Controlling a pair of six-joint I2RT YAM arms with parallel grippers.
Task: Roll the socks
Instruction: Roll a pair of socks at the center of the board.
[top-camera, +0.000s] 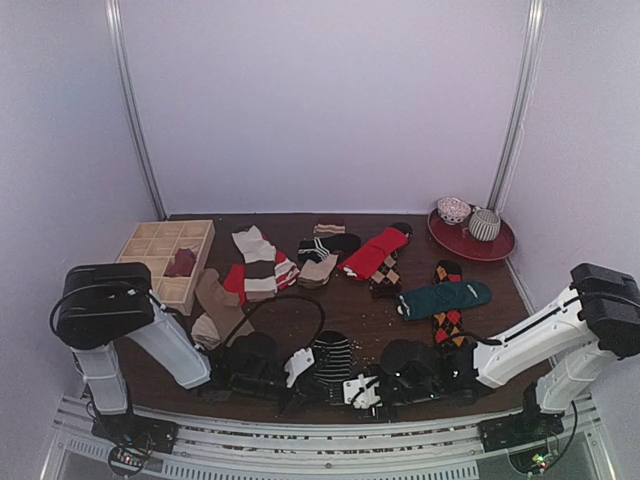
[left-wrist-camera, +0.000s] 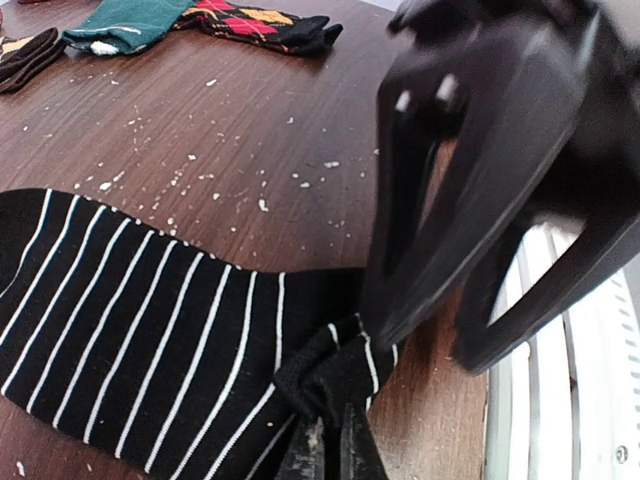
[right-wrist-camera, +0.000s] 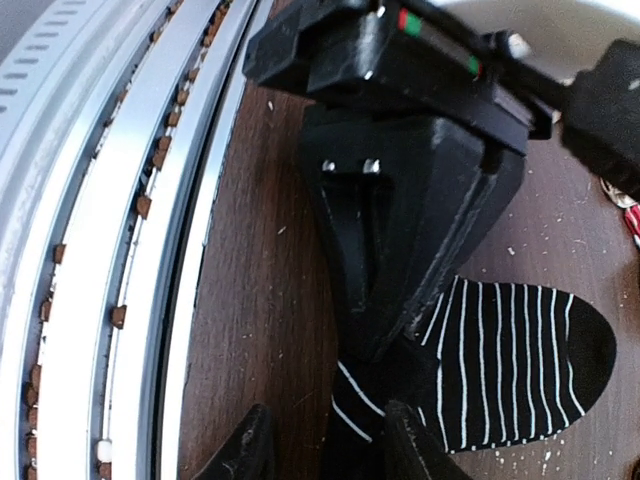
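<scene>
Left hand (left-wrist-camera: 325, 452) pressed together, pinching the bunched cuff of the black-and-white striped sock (left-wrist-camera: 130, 320). Right hand (right-wrist-camera: 335, 450) spread, straddling that same bunch just beside it. Sock flat at the near edge of the tabletop (left-wrist-camera: 250, 120), toe away from that edge. Likely trouble: two hands crowded on one small fold — risk of clashing, or of tugging the cuff free and ending with a slack roll. So close to the edge, also a risk of dragging fabric onto the rail (right-wrist-camera: 120, 200). Dark teal sock (top-camera: 445, 298) well apart, nearer mid-tabletop — out of harm.
</scene>
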